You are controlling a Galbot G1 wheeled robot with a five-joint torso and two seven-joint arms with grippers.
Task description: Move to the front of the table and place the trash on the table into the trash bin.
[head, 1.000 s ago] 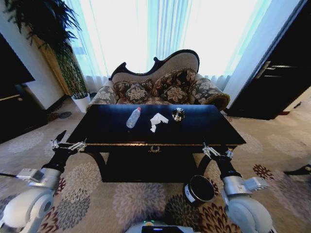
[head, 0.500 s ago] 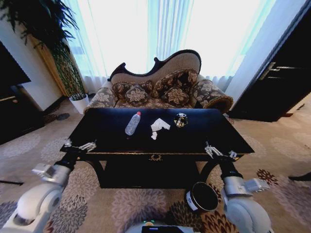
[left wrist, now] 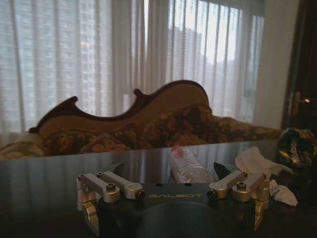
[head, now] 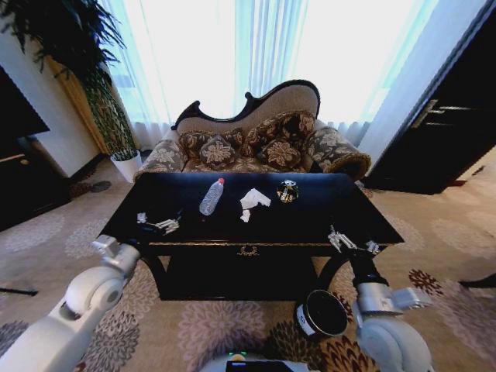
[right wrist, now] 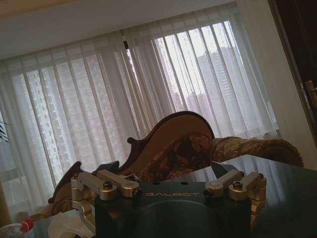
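Note:
The glossy black table (head: 310, 217) stands right in front of me. On its far half lie a clear bottle (head: 211, 197), crumpled white tissue (head: 253, 200) with a small scrap (head: 245, 216), and a dark shiny round piece (head: 287, 191). My left gripper (head: 159, 225) hovers open over the table's front left part, short of the bottle (left wrist: 188, 166), with the tissue (left wrist: 255, 161) and the round piece (left wrist: 296, 147) beyond it. My right gripper (head: 350, 242) is open at the front right corner. The dark trash bin (head: 320, 310) stands on the carpet below that corner.
A patterned sofa (head: 256, 139) sits close behind the table. A tall plant in a white pot (head: 128, 163) stands at the back left, dark furniture (head: 23, 178) at the left wall, and a dark cabinet (head: 434, 139) at the right. Patterned carpet surrounds the table.
The camera came a little closer to the table. My left gripper moved from beside the front left corner in over the tabletop. The right gripper stayed by the right corner.

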